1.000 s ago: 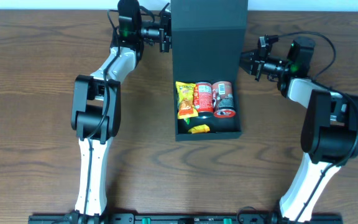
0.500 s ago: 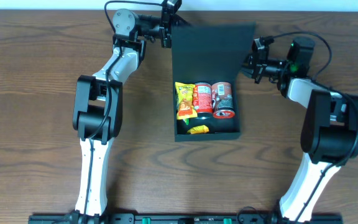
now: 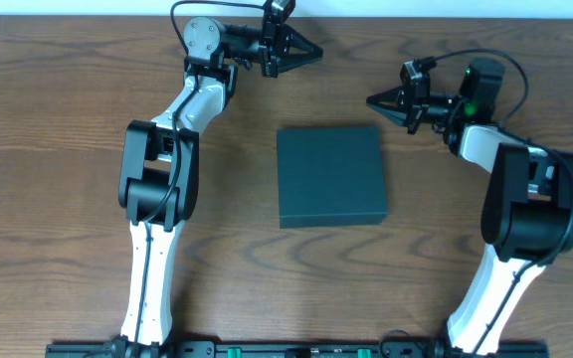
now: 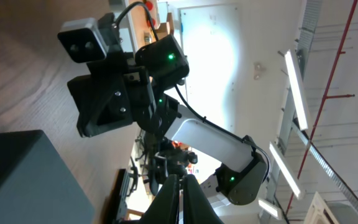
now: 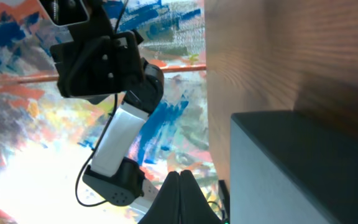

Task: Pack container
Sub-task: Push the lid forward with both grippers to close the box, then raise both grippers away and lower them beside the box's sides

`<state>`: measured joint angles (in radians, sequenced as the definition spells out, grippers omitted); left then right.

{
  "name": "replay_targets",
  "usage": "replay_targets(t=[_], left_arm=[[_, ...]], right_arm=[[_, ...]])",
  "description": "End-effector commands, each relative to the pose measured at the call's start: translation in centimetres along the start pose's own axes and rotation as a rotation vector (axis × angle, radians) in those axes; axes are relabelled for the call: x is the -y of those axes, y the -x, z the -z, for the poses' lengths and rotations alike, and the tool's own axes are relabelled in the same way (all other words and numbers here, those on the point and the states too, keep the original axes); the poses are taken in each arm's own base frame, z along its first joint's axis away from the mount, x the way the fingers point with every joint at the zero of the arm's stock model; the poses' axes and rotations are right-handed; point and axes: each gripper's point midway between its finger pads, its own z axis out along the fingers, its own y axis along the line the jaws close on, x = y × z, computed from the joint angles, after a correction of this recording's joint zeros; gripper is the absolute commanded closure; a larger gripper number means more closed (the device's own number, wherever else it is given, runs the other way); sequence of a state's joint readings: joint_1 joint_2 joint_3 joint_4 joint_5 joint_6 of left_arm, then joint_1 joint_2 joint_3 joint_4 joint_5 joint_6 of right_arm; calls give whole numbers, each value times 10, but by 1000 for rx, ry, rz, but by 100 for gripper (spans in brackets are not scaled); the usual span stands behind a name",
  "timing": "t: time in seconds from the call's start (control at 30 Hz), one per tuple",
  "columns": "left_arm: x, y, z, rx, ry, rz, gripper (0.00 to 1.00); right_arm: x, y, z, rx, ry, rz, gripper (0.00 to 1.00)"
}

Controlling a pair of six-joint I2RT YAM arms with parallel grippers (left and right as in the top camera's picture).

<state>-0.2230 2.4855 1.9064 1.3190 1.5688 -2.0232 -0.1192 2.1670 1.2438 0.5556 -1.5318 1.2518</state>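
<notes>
The dark teal container (image 3: 330, 176) lies in the middle of the table with its flap lid down flat over it, so the snacks inside are hidden. A corner of it shows in the left wrist view (image 4: 17, 180) and in the right wrist view (image 5: 303, 168). My left gripper (image 3: 316, 52) is shut and empty, held above the table behind the container's far left. My right gripper (image 3: 372, 100) is shut and empty, just off the container's far right corner. Both sets of fingers are pressed together in the wrist views (image 4: 180, 186) (image 5: 179, 180).
The wooden table (image 3: 58, 149) surrounds the container. The two arm bases stand at the front edge, left (image 3: 147, 318) and right (image 3: 485, 318). The table's far edge runs just behind the left gripper.
The lid stood upright, with the snacks showing, and has dropped shut over the container. Both grippers have stayed nearly in place and now point toward each other.
</notes>
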Motion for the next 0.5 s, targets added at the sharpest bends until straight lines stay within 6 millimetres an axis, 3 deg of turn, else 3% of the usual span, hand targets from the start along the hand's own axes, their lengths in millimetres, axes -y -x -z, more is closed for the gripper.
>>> replay_targets(t=[0.0,0.07,0.1,0.17,0.3,0.33,0.37,0.4,0.47], left_arm=[[10,-1,2,-8,4,-27,94],[27,6,6,17,-10,-107,94],[39,20,12,82,-44,-112,94],[51,60,30,266,-131,56,94],[35,116,59,531,-165,305,94],[28,125,63,584,-153,343,94],[14,136,70,657,-126,400,94],[-12,145,77,749,-69,540,95],[-37,150,86,858,9,678,92]], right_arm=[[-5,7,2,21,1,72,98],[-26,16,2,60,8,204,98],[-40,24,2,103,19,237,98],[-60,43,5,207,59,140,98],[-74,69,13,342,117,4,98],[-73,75,15,374,125,-28,86],[-71,82,16,405,131,-85,62],[-62,91,17,449,129,-179,51],[-42,101,18,502,94,-322,37]])
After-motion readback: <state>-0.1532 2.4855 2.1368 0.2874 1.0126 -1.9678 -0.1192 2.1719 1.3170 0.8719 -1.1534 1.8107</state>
